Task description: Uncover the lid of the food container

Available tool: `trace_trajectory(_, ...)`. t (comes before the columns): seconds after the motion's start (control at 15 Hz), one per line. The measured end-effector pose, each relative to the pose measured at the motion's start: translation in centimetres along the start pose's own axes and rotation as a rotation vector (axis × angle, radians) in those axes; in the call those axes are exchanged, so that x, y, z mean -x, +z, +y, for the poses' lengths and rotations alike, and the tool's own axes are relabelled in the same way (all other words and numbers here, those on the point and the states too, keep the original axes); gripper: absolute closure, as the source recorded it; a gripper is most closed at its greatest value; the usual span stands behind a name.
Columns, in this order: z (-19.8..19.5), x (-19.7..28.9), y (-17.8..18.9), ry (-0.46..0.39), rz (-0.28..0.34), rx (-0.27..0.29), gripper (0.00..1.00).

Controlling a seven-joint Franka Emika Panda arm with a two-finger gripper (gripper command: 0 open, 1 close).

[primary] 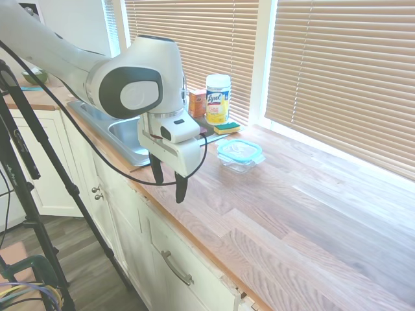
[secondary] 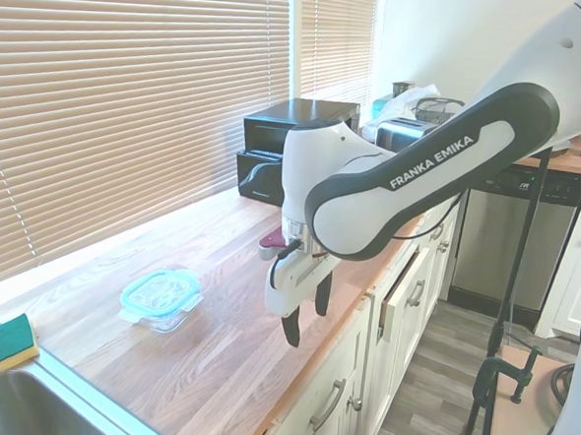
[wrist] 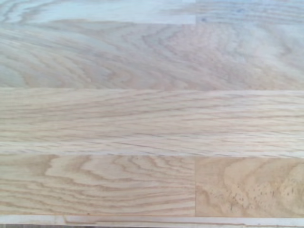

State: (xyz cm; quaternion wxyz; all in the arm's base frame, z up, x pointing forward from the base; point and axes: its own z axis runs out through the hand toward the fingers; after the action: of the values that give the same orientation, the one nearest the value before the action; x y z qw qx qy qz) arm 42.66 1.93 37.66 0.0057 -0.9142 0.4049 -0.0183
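Your counter [primary: 311, 220] is a long run of pale wood planks under windows covered by closed tan blinds [primary: 343, 71], with white cabinets [secondary: 403, 313] below its front edge. The food container [primary: 240, 161] sits on the counter toward the window side, and its lid [primary: 239, 150], with the teal rim, is on top of it. Behind it, near the steel sink [primary: 123, 136], you have a yellow-green sponge [primary: 227, 127], a yellow-labelled wipes canister [primary: 218, 98] and a small orange box [primary: 198, 103]. At the far end of the counter, a black appliance [secondary: 295, 144] stands by the wall. Your tool [primary: 168, 183] hangs above the front edge of the counter, well apart from the container, with its two dark fingers spread and nothing between them. The wrist view shows you only bare wood grain.
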Motion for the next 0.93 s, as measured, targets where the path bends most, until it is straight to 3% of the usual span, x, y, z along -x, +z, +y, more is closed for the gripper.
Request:
trace_trajectory(0.33,-0.8,0.5,-0.2,0.031,-0.025,-0.035,0.0)
trace_trajectory(0.53,-4.1,1.2,-2.0,0.001,0.017,-0.065,0.0)
trace_trajectory(0.93,-13.3,1.0,-3.3,-0.076,0.127,-0.055,0.0)
